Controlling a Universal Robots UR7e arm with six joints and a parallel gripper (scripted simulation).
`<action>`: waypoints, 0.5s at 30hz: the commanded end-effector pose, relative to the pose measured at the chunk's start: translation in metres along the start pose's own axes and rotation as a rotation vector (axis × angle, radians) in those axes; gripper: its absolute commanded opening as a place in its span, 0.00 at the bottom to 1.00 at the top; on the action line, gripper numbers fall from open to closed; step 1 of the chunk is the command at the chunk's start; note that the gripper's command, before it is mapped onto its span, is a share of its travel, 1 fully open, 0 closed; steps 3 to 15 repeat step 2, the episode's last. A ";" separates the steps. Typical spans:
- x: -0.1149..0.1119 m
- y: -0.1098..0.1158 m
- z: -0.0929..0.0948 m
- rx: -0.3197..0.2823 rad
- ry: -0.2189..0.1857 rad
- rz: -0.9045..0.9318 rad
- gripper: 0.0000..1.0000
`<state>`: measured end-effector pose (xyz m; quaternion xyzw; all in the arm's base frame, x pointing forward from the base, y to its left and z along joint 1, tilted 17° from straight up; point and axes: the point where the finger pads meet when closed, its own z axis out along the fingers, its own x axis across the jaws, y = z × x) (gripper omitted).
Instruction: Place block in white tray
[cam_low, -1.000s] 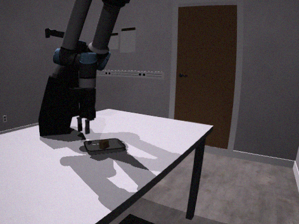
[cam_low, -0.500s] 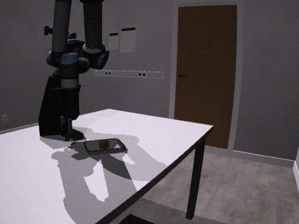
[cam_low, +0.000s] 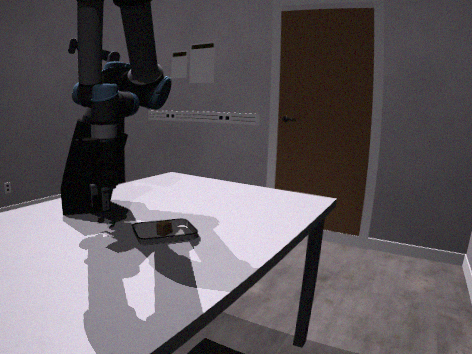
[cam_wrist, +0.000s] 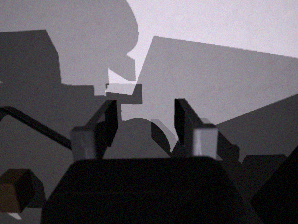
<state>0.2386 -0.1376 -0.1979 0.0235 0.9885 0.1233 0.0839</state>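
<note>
The small brown block (cam_low: 163, 228) rests on the floor of the shallow tray (cam_low: 166, 236), which lies on the white table in the arm's shadow. My gripper (cam_low: 99, 201) is to the left of the tray, low over the table and clear of it, with open and empty fingers. In the wrist view the fingers stand apart over bare shadowed table top. The block (cam_wrist: 15, 189) shows at the bottom left corner there, and a dark strip of the tray rim (cam_wrist: 35, 126) runs across the left side.
The robot's dark base (cam_low: 92, 172) stands just behind the gripper at the table's back left. The table's front right edge (cam_low: 260, 270) drops to the floor. A brown door (cam_low: 325, 115) is in the far wall.
</note>
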 end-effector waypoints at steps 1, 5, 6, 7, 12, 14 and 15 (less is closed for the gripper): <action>0.000 0.000 0.000 0.001 -0.003 -0.001 0.88; 0.000 0.000 0.000 0.001 -0.003 -0.001 0.88; 0.000 0.000 0.000 0.001 -0.003 -0.001 0.88; 0.000 0.000 0.000 0.001 -0.003 -0.001 0.88; 0.000 0.000 0.000 0.001 -0.003 -0.001 0.88; 0.000 0.000 0.000 0.001 -0.003 -0.001 0.88; 0.000 0.000 0.000 0.001 -0.003 -0.001 0.88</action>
